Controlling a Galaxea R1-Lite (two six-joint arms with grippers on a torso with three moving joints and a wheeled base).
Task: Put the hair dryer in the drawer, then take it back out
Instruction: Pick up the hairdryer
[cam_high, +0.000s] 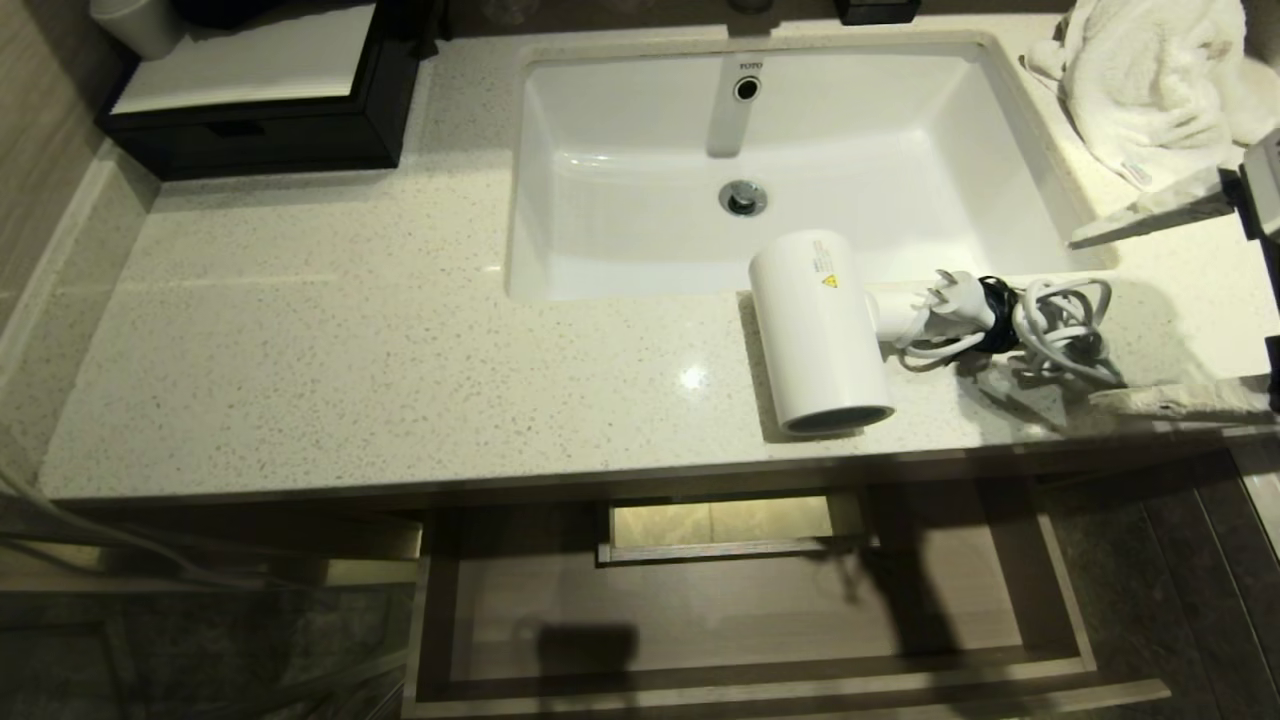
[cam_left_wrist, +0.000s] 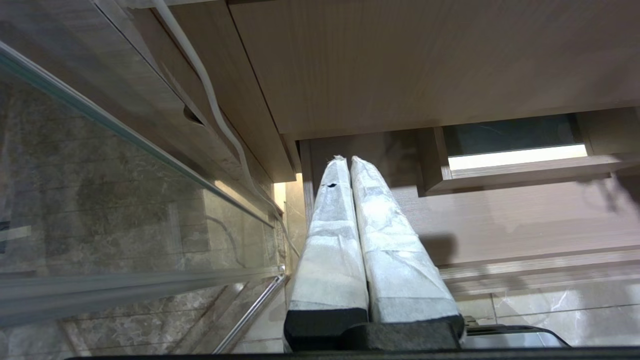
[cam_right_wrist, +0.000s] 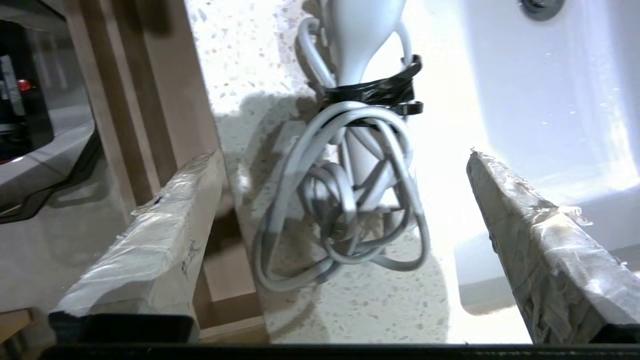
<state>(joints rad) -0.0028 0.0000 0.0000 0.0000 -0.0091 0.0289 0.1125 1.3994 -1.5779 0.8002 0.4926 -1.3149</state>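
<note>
Hair dryer (cam_high: 820, 340) on counter (cam_high: 400, 350); right hand (cam_high: 1140, 310) open by cord (cam_high: 1065, 325).

Open right hand (cam_right_wrist: 345, 180) flanks bundled cord (cam_right_wrist: 345, 215).

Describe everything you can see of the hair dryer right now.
The hair dryer is white and smooth, plastic by its look, and lies on its side on the speckled countertop just in front of the sink. Its round barrel opening faces the counter's front edge, and a small yellow warning triangle sits on the barrel. The short handle points right, toward the grey-white cord, which is coiled and bound with a black strap, the plug resting on it. Nothing grips it; the open right hand straddles the cord.
</note>
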